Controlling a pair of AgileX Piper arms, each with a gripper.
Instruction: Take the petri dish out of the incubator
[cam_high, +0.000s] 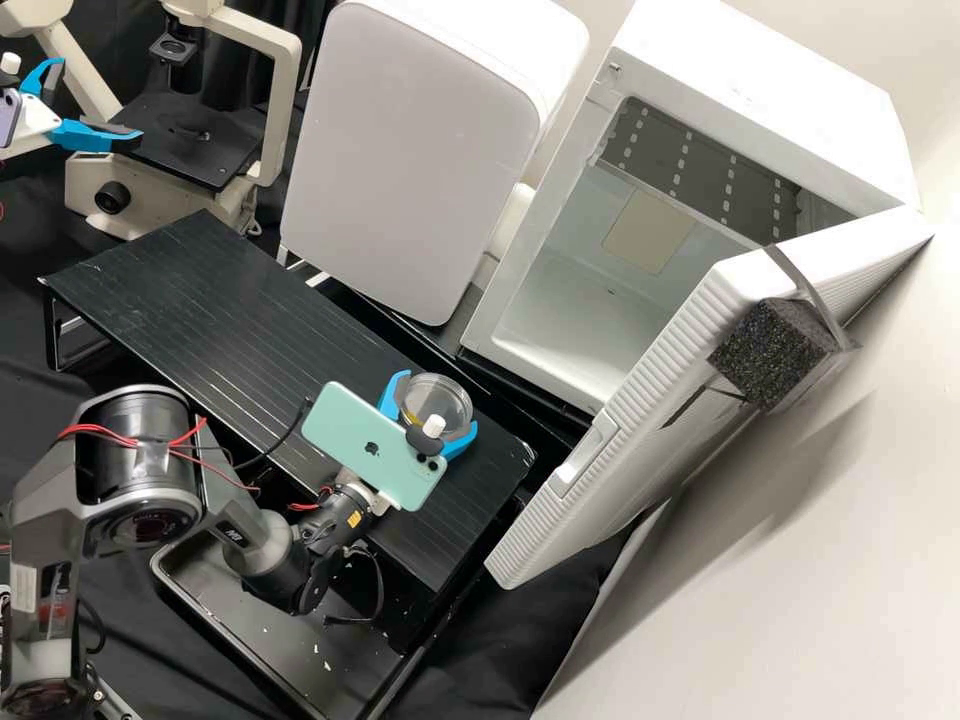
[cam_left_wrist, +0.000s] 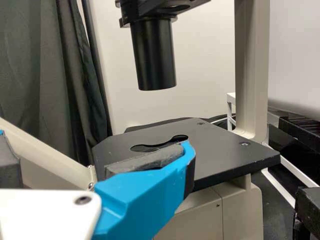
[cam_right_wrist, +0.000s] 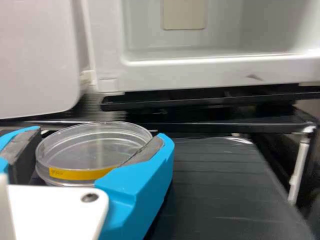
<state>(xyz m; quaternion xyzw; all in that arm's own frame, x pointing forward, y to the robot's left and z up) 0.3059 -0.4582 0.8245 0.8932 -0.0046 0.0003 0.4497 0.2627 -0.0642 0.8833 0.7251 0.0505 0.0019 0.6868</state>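
Black cloth: we see dark folds (cam_high: 20, 215) hanging and spread along the left side of the bench.
Left gripper: we find it (cam_high: 100, 105) at the upper left, its blue fingers spread wide apart with nothing held between them, one of them near the stage of the microscope.
Microscope: we have a beige frame (cam_high: 150, 190) with a flat black stage (cam_high: 175, 140) and a dark lens barrel (cam_left_wrist: 154, 55) above it.
Right arm: we see it (cam_high: 150, 500) come in from the lower left, bent, with red wires looped round it.
Low table: we have a black ribbed top (cam_high: 200, 290) running on a slant across the middle, with a dark tray (cam_high: 165, 575) just beside it, below.
Pale box: we see it (cam_high: 400, 150) upright behind the table.
Phone: we have a mint-green one (cam_high: 370, 440) mounted on the right arm.
Right gripper: we see its fingers (cam_high: 437, 408) partly open, closed on opposite sides of the dish.
Petri dish: we have it (cam_high: 435, 394) outside the incubator, level between those fingers over the table's right end, a yellow strip (cam_right_wrist: 82, 174) on its side.
Incubator: we see it (cam_high: 770, 75) with its door (cam_high: 630, 430) wide open, a black foam block (cam_high: 765, 350) strapped to that door.
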